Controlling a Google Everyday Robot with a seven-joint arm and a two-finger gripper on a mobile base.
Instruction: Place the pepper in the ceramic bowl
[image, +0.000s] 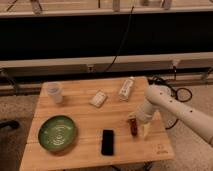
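Observation:
The pepper (133, 128) is a slim dark red-brown piece on the wooden table (80, 112), right of centre near the front. My gripper (136, 125) reaches in from the right on a white arm (170, 107) and sits right at the pepper, pointing down over it. The ceramic bowl (57, 133) is wide, green and ringed inside. It stands at the table's front left, well away from the gripper, with nothing in it.
A flat black phone (107, 142) lies between the bowl and the pepper. A translucent plastic cup (54, 92) stands at the back left. A pale packet and a white bottle lie at the back middle. Black cables (172, 90) hang off the table's right.

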